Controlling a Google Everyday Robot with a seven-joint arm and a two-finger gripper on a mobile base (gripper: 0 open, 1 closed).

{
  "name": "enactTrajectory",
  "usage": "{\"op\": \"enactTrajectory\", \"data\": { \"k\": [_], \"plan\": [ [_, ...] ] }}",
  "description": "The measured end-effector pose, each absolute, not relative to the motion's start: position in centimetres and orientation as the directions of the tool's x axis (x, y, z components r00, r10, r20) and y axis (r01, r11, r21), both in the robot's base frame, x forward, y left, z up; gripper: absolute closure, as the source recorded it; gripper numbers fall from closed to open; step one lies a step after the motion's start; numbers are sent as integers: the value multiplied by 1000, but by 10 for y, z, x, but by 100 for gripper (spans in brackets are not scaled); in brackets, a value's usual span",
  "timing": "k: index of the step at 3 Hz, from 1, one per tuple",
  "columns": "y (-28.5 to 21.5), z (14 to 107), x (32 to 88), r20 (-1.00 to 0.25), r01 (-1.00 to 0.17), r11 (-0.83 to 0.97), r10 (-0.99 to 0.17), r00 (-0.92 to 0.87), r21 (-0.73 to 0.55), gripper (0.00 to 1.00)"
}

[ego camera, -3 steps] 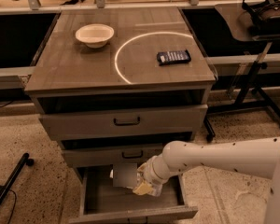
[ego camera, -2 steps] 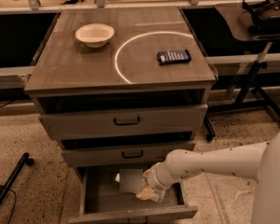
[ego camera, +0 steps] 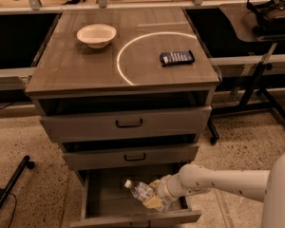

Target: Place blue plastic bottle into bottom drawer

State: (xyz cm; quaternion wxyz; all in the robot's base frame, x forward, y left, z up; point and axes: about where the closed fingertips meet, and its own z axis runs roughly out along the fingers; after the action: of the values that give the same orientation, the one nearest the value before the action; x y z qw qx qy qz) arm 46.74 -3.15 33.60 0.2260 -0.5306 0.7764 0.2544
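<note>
The blue plastic bottle (ego camera: 141,190), clear with a white cap, lies tilted inside the open bottom drawer (ego camera: 133,219), its cap pointing up-left. My gripper (ego camera: 154,199) reaches into the drawer from the right on a white arm (ego camera: 218,179). It is low over the drawer floor and shut on the bottle's lower end. The bottle's base sticks out past the yellowish fingers (ego camera: 153,203).
The two upper drawers with black handles (ego camera: 128,123) (ego camera: 134,156) are slightly ajar above the gripper. On the cabinet top sit a white bowl (ego camera: 96,34) and a dark blue flat packet (ego camera: 176,57). A black stand (ego camera: 256,80) is at the right, a black leg (ego camera: 9,186) at the left.
My gripper has moved down and a little right, deeper into the bottom drawer, carrying the bottle with it. The bottle now sits lower, near the drawer floor.
</note>
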Motion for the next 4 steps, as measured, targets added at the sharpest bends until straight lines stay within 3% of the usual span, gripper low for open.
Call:
{"op": "enactTrajectory", "data": {
  "k": [4],
  "plan": [
    [-12,257,522,-645,-922,323,-663,-381,213,100]
  ]
}}
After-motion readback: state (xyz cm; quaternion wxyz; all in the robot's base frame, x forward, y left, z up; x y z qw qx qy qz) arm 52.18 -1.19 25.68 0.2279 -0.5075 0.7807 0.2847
